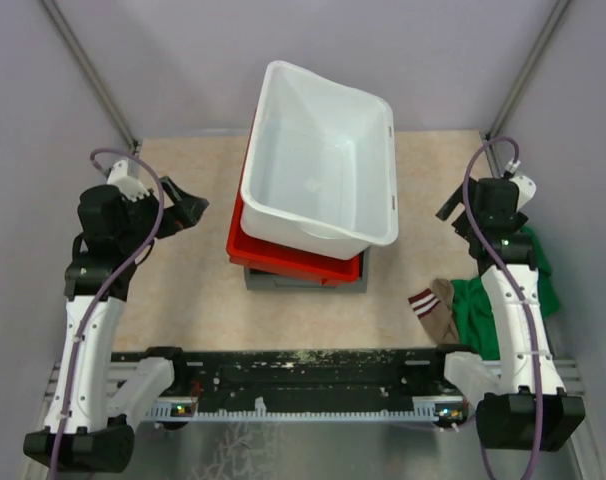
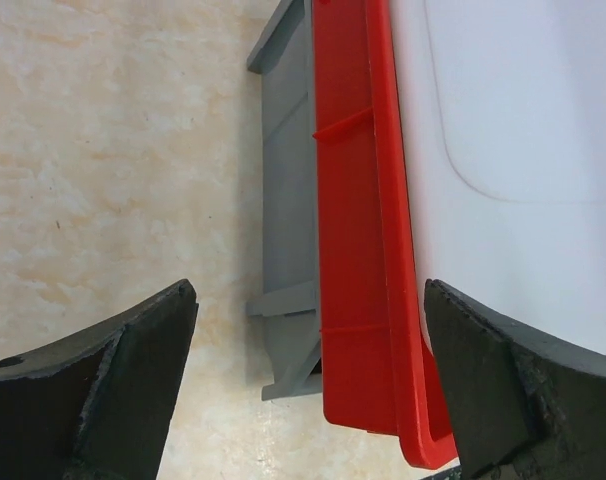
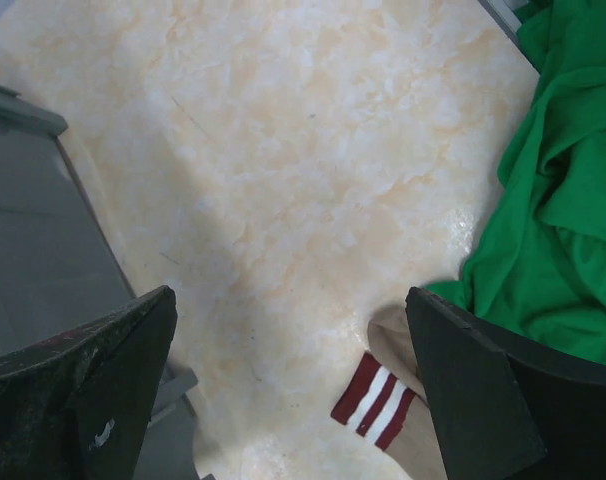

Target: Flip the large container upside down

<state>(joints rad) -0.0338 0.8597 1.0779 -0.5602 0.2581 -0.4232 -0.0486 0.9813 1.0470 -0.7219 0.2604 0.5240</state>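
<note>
The large container (image 1: 323, 165) is a white tub, open side up. It rests slightly askew on a red bin (image 1: 283, 255), which sits on a grey bin (image 1: 303, 281), in the middle of the table. My left gripper (image 1: 188, 210) hovers open to the left of the stack, touching nothing. In the left wrist view the left gripper (image 2: 311, 295) faces the white tub's side (image 2: 523, 120), the red bin (image 2: 363, 250) and the grey bin (image 2: 288, 200). My right gripper (image 1: 453, 210) hangs open to the right of the stack, empty. In the right wrist view the right gripper (image 3: 288, 295) is above bare table.
A green cloth (image 1: 483, 310) and a tan sock with red and white stripes (image 1: 433, 305) lie at the near right. They show as the green cloth (image 3: 563, 220) and sock (image 3: 378, 395) in the right wrist view, with the grey bin (image 3: 33, 230) at the left. A black rail (image 1: 313, 365) runs along the near edge.
</note>
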